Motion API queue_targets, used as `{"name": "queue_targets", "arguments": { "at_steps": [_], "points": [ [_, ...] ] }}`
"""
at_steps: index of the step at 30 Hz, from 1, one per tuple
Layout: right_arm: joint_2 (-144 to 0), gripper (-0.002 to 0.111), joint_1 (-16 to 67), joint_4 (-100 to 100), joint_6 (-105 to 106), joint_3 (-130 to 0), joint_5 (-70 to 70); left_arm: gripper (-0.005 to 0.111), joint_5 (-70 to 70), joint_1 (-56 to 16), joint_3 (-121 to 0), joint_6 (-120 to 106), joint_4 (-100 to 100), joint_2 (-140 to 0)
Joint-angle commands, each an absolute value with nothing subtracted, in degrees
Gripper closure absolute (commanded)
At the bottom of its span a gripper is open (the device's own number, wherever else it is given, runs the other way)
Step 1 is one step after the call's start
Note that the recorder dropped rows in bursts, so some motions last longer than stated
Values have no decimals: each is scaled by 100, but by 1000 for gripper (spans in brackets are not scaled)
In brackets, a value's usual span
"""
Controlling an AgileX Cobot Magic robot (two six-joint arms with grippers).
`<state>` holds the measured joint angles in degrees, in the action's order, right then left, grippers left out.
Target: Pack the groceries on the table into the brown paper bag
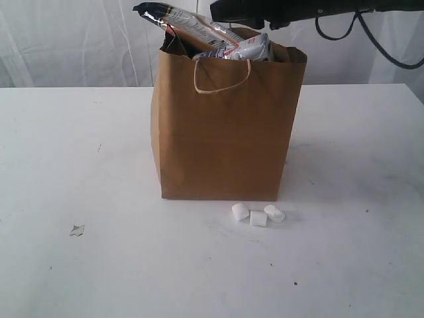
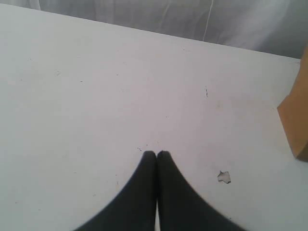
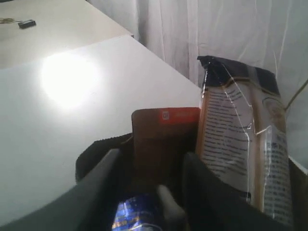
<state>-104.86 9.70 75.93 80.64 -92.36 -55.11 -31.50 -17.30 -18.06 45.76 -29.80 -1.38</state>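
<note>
Tall brown kraft paper bag (image 1: 222,132) stands mid-frame, long dark-topped packet (image 1: 185,21) jutting upper left; small white marshmallows (image 1: 258,218) lie below. Right claw (image 3: 151,159) stands parted, empty above bag. Left claw (image 2: 156,153) pinched shut, empty.

brown paper bag (image 1: 222,126) upright on table (image 1: 79,152), marshmallows (image 1: 258,214) beside it

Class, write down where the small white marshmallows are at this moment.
In the exterior view, the three marshmallows lie on the table just in front of the brown paper bag, toward the right end of its base.
</note>
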Motion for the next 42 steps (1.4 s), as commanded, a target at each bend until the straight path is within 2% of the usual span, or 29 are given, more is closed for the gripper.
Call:
{"name": "queue_targets", "arguments": {
  "at_steps": [1,3,15,19,23,28,31,35,40,42],
  "points": [
    [-10471,53,980,7613,8747,-9283,-5813,107,-3131,-1725,-1783,4634,-3008,-113],
    [-10471,50,980,7613,8720,-9283,-5800,107,-3131,-1725,-1783,4634,-3008,-113],
    [-10035,51,821,7542,8300,-9283,-5406,107,-3131,-1725,-1783,4634,-3008,-113],
    [-9699,51,585,6756,7916,-9283,-5067,107,-3131,-1725,-1783,4634,-3008,-113],
    [-9394,63,276,4626,6170,-9283,-5069,107,-3131,-1725,-1783,4634,-3008,-113],
    [-9072,92,86,1392,3505,-9283,-5390,107,-3131,-1725,-1783,4634,-3008,-113],
    [-8935,105,59,413,2677,-9283,-5996,107,-3131,-1725,-1783,4634,-3008,-113],
    [-8930,108,59,668,2525,-9256,-6946,107,-3131,-1725,-1783,4634,-3008,-113],
    [-9122,108,100,2694,2535,-8852,-6996,107,-3131,-1725,-1783,4634,-3008,-113],
    [-9232,108,229,2682,2535,-8591,-6996,107,-3131,-1725,-1783,4634,-3008,-113]
  ]
}}
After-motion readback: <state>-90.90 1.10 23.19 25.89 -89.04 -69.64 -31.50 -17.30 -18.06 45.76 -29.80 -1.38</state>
